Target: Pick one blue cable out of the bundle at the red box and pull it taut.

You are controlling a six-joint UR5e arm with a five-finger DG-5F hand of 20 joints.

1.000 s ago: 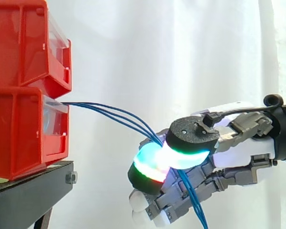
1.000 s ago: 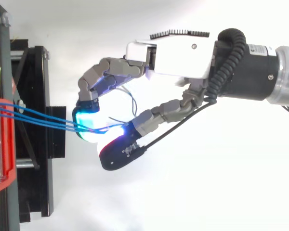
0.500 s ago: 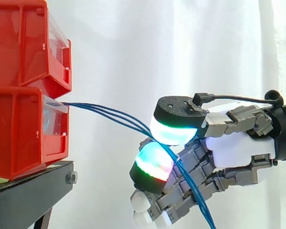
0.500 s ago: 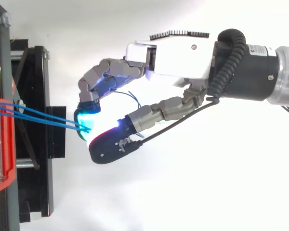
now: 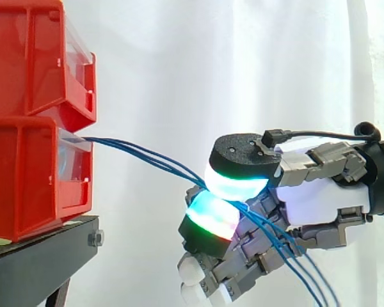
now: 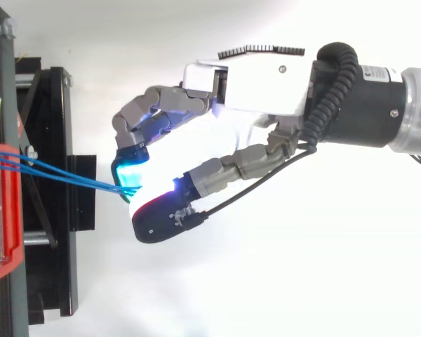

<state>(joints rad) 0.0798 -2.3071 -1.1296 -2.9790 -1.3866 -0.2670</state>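
Bundle of blue cables point(image 5: 147, 157), strung from the red box point(image 5: 25, 173) into the hand point(image 5: 313, 198), curled fingers point(image 5: 211, 220) pinched together on all strands; to do well, loosen slightly, isolate one strand, re-pinch, then draw squarely away from the box.

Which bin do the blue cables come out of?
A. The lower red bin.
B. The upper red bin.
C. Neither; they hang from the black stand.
A: the blue cables leave the front of the lower red bin and slope down to the hand, pinched between its glowing pads.
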